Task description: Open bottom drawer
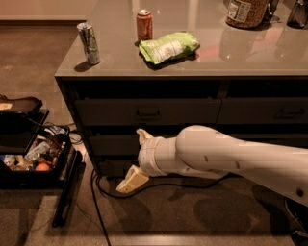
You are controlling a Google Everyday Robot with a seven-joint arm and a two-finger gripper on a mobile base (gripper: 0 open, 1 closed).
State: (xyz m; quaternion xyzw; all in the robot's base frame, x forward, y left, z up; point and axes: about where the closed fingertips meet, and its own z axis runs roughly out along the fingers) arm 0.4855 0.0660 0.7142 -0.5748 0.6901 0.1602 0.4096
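Note:
The bottom drawer [111, 167] is the slim dark panel lowest in the left stack, under two taller fronts. It looks closed. Its centre and handle are hidden behind my white arm. My gripper [136, 158] hangs in front of the left stack at the height of the middle and bottom drawers. It is open, with one finger [143, 135] pointing up and the other [130, 179] angled down toward the floor. Nothing is between them. I cannot tell whether either finger touches a drawer front.
On the grey countertop [202, 62] stand a silver can [89, 43], a red can [144, 25], a green chip bag [169, 46] and a jar [246, 12]. A black bin of items [33, 158] sits on the floor at left. A black cable [98, 202] runs across the floor.

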